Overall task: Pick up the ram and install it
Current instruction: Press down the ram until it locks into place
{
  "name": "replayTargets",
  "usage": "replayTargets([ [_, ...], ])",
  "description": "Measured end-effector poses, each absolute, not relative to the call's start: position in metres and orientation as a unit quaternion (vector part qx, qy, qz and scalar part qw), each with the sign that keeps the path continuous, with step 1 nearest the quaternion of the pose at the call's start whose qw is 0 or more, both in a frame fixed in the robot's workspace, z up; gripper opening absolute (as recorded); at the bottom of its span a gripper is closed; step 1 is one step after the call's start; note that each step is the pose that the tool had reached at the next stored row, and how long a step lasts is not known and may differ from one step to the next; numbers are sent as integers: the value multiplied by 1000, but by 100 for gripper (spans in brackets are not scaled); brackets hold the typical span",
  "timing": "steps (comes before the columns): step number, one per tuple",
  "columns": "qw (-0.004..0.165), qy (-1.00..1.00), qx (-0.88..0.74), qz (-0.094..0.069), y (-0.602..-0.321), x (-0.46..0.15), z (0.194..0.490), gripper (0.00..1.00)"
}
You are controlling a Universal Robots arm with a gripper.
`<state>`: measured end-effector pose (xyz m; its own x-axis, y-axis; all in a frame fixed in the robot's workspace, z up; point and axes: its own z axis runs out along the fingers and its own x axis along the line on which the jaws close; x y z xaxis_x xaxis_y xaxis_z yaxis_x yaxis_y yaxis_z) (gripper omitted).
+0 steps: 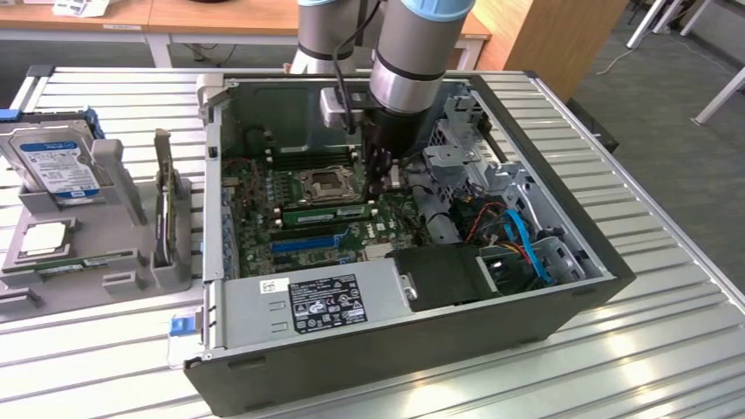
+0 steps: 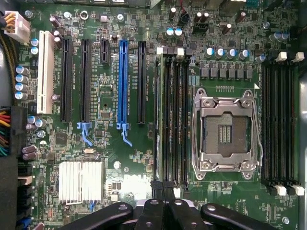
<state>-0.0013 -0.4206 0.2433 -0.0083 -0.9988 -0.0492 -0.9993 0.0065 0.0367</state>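
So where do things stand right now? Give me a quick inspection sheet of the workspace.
Surface: slatted metal table carrying an open computer case.
Job's things: a green memory stick stands in the slots beside the empty processor socket; whether it is fully seated cannot be told.
Clutter: hard drive, a loose processor and an upright card in grey holders on the exterior view's left.
Grippers: hand shut, low over the memory slots.
Cables: blue and red cables inside the case.
Surroundings: wooden desks behind the table.
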Motion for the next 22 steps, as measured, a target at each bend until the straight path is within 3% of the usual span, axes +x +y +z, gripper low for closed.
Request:
replayTargets([
  [22,4,709,-704,30,-420,-1,236,10],
])
